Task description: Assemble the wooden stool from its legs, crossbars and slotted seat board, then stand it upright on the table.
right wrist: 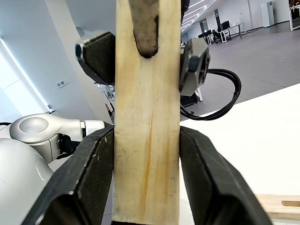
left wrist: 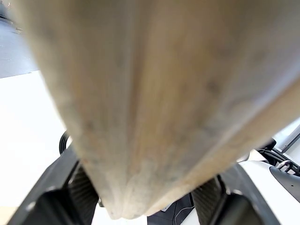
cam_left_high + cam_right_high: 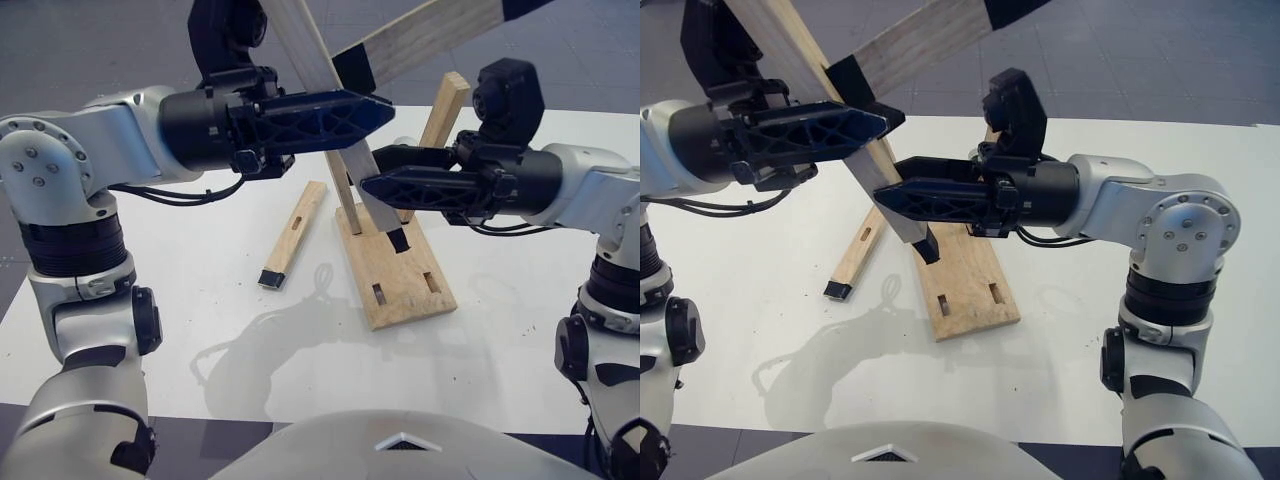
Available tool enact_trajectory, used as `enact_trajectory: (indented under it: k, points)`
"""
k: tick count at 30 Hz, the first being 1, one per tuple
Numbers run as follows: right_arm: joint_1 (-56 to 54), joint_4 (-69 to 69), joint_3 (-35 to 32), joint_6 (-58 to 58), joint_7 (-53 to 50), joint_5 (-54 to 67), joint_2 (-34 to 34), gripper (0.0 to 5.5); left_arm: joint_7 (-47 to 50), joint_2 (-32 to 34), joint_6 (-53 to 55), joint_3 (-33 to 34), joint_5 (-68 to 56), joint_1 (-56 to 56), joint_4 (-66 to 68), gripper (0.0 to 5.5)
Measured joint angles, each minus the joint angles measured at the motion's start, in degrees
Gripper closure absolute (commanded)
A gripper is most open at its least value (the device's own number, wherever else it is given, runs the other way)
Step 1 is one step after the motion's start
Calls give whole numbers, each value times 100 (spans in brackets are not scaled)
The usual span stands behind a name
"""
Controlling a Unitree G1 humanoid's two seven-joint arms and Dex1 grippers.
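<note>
The leg (image 3: 305, 40) and crossbar (image 3: 430, 35) (upper ends) are cut off above.

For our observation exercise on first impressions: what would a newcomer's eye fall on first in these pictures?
The left gripper and right gripper clamp one long tilted leg at the centre, its black tip aimed at the slotted seat board flat on the table. A loose bar lies left of it.

Grey tiled floor (image 3: 80, 40) meets pale wall (image 1: 56, 37), desks (image 1: 229, 30) beyond.
</note>
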Motion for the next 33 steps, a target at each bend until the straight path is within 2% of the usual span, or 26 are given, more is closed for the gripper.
enact_trajectory:
  k: [10,11,16,20,25,29,33]
  points:
    - [23,20,0,-13,12,-57,-3,348,-17,-1,-7,2,48,-1,-13,318]
    - [14,34,0,-39,11,-98,-3,312,-16,-5,-29,3,48,-1,-3,318]
    - [3,78,-24,-107,7,-120,-142,235,-11,-7,-64,69,79,33,54,332]
    - [14,99,-21,-120,6,-307,-206,150,-27,-5,-123,128,156,166,48,340]
    - [286,86,-6,-147,125,-784,-468,59,-277,0,-576,352,835,347,-252,345]
    - [689,35,29,-274,570,-1219,-850,56,-236,-120,-1246,534,1575,703,-782,345]
    - [1006,40,252,-510,1016,-1857,-1201,56,-246,-150,-1589,129,2499,1382,-1561,345]
